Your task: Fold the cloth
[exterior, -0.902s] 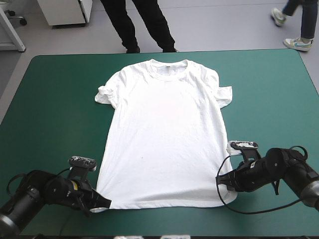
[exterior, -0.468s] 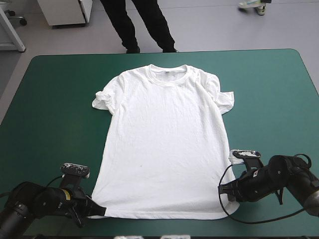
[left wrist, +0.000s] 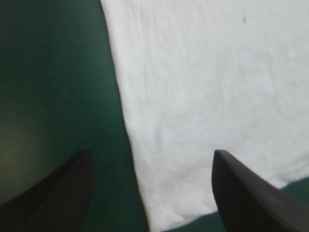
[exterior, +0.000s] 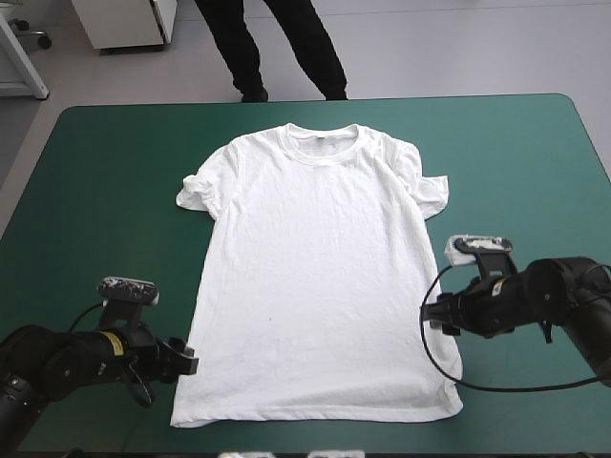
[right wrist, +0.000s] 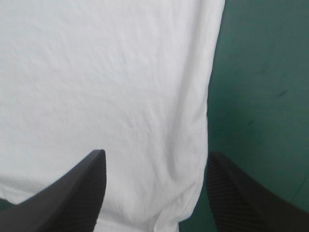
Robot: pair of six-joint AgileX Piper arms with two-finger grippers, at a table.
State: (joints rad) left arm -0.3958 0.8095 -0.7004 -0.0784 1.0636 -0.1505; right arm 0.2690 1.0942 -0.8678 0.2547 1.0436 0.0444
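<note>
A teal-green desk (exterior: 95, 191) is shown with a white T-shirt (exterior: 315, 277) spread flat at its middle, collar toward the far edge. No fold is seen yet, so all folding is judged left. The left claw (exterior: 189, 361) and right claw (exterior: 430, 313) are held spread at the shirt's side edges, with nothing gripped.

White short-sleeved T-shirt (exterior: 315, 258): near hem released.
Left black fin-fingered gripper (exterior: 187, 361) and right black fin-fingered gripper (exterior: 430, 313), earlier clamped on the near hem corners, now stand parted over the garment's side edges, farther up from the hem; both corners lie flat.
</note>
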